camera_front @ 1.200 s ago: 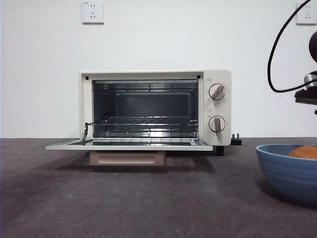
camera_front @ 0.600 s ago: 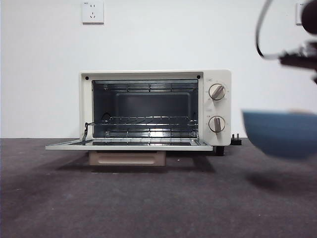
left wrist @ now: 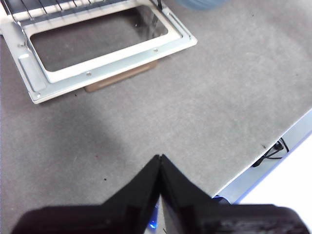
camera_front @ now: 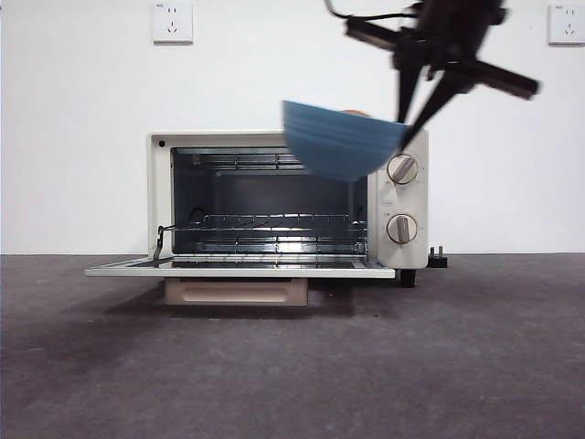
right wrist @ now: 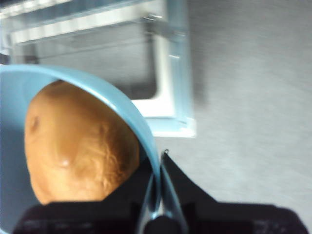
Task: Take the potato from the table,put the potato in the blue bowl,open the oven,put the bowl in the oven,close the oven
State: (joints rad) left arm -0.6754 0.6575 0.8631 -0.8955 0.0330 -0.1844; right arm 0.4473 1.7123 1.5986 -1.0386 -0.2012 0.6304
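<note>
My right gripper is shut on the rim of the blue bowl and holds it, tilted, in the air before the oven's upper right corner. The potato lies inside the bowl; only its top peeks over the rim in the front view. The oven door lies open and flat, and the wire rack inside is bare. My left gripper is shut on nothing, above the table in front of the open door.
The oven's beige handle hangs below the open door. A black plug lies behind the oven's right side. Two wall sockets sit high on the white wall. The table's edge runs close to my left gripper.
The bowl with the potato has left the table at the right and risen up and to the left, carried by my right gripper to the oven's upper right corner.
</note>
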